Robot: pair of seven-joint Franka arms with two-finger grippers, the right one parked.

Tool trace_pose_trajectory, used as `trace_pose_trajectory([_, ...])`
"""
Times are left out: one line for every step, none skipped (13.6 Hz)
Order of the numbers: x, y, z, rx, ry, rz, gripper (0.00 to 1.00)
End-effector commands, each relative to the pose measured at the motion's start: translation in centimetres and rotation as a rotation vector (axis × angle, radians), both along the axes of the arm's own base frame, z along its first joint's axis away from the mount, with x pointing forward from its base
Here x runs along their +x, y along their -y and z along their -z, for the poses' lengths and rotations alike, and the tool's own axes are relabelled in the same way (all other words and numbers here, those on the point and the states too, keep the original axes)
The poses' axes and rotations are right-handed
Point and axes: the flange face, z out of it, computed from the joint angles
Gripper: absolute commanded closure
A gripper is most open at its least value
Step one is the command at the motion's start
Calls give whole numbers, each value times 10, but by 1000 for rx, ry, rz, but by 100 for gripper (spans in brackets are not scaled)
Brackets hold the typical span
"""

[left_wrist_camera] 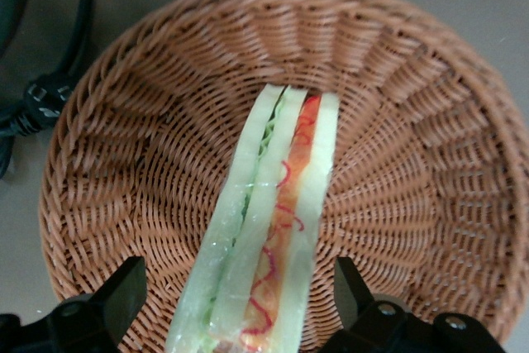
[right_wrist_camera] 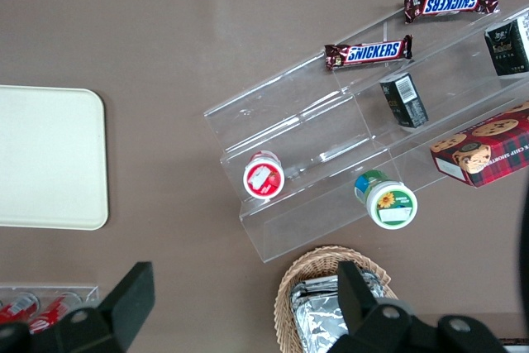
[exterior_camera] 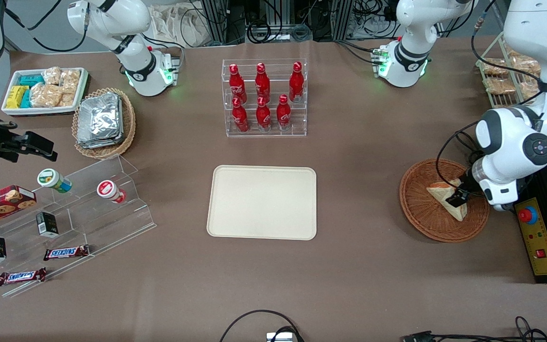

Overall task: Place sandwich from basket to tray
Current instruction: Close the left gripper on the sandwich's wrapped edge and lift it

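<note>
Left wrist view: the claw (left_wrist_camera: 235, 303) is straddling, fingers spread, the triangular tan-bread sandwich (left_wrist_camera: 273, 229) lying in the round reddish-brown wicker basket (left_wrist_camera: 124, 163), at the cream rectangular tray's (exterior_camera: 262, 202) three o'clock.

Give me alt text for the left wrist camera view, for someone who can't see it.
A sandwich stands on edge in a round wicker basket, showing its red and green filling. The open pincer straddles it, one finger on each side, apart from the bread.
</note>
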Motion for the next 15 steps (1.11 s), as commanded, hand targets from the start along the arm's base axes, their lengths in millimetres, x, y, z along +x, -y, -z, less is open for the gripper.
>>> trace_pose_trajectory([-3,2,-1,-2,-9,99,0])
trace_pose_trajectory([-5,0,0,-12,-35,182,13])
trace_pose_trajectory([-5,-5,-2,-19,-47,203,42])
trace_pose_trajectory([-5,-9,-2,-19,-48,199,69])
trace_pose_trajectory([-5,-9,-4,-16,-49,224,91])
trace_pose_trajectory([-5,-9,-8,-19,-61,232,100])
trace_pose_trajectory([1,-9,-18,-17,-68,222,100])
trace_pose_trajectory([7,-10,-34,-17,-82,219,100])
trace_pose_trajectory([15,-6,-51,-18,-93,224,100])
trace_pose_trajectory([24,0,-71,-19,-107,235,100])
trace_pose_trajectory([34,12,-93,-23,-116,255,100])
trace_pose_trajectory([44,28,-118,-28,-120,284,100])
trace_pose_trajectory([53,42,-140,-32,-120,313,100])
trace_pose_trajectory([61,62,-167,-37,-106,356,100])
trace_pose_trajectory([68,89,-191,-44,-83,398,100])
